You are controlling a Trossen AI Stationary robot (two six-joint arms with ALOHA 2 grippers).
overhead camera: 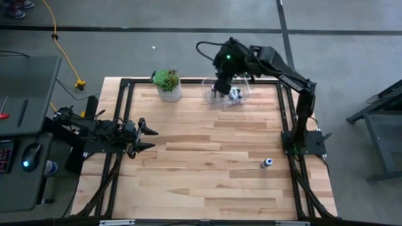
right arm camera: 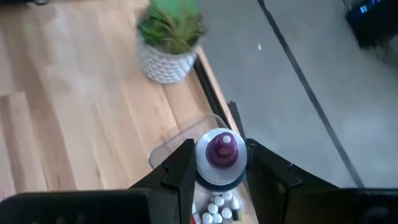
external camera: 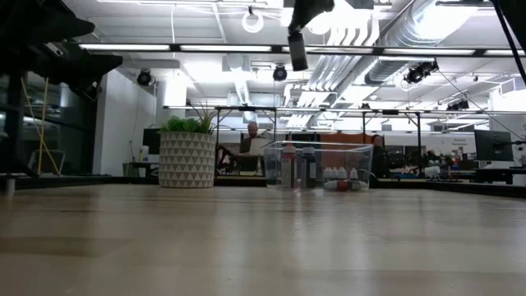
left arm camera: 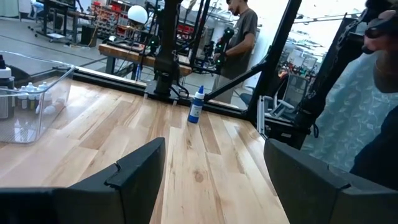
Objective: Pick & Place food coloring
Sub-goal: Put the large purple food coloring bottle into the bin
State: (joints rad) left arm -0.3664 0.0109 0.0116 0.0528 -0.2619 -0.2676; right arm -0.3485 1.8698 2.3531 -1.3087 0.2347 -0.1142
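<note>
Your right gripper [right arm camera: 214, 171] is clamped on a food coloring bottle [right arm camera: 220, 163], fingers pressed to either side of its pale body, dark red cap pointing up toward the wrist camera. You're holding it right above the clear bin [overhead camera: 226, 91] at the far edge of the table [overhead camera: 207, 169]. Down in the bin, under the held bottle, sits a cluster of tiny pale bottles [right arm camera: 214, 208]; the low view shows them lined along the bin floor with a couple of taller ones beside them. Just to one side of the bin stands the potted plant [overhead camera: 168, 84], clear of it, not touching.

One more bottle, blue-capped [overhead camera: 267, 163], stands upright on its own by the right arm's base, well apart from the bin.

Your left gripper [overhead camera: 143, 139] waits at the table's left edge, fingers spread wide with nothing between them, pointing across the boards toward that lone bottle.
</note>
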